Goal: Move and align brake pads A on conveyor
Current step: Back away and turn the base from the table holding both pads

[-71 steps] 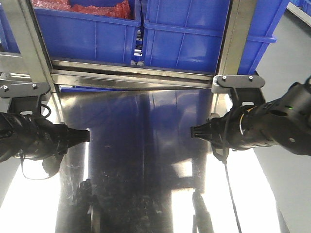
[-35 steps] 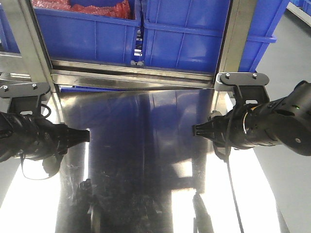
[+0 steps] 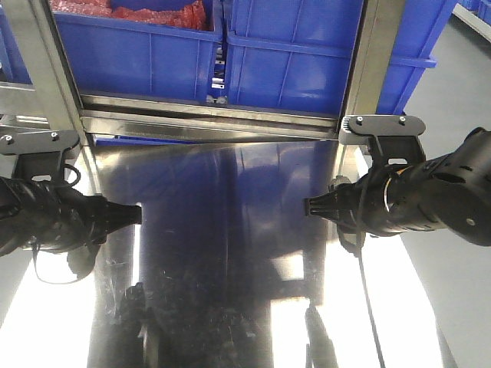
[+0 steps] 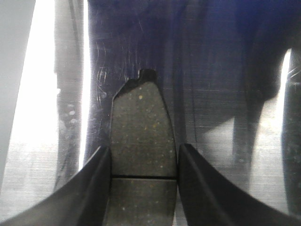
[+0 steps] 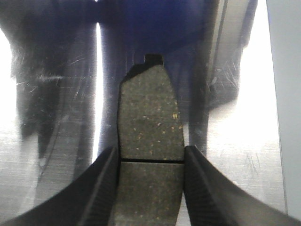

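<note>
We find the first brake pad [image 4: 141, 136] gripped in the left claw [image 4: 142, 153]. Its speckled grey face is towards the wrist camera, its cross groove sits just behind the fingertips, and its notched end points forward over the steel table [image 3: 230, 230]. The claw is open only to the pad's width, and both fingers [image 4: 96, 179] press on the pad's long sides. The second brake pad [image 5: 149, 127] is clamped the same way in the right claw [image 5: 150, 153], with its groove level with the fingertips. In the front view the two claws face each other from opposite sides of the table, and a wide stretch of shiny steel lies between them. Neither pad touches the surface. Each table side edge runs close to the outer side of its claw, with grey floor [image 3: 460, 92] beyond on the right. The far edge meets a metal rail [image 3: 207, 123] below the blue bins [image 3: 291, 61].
</note>
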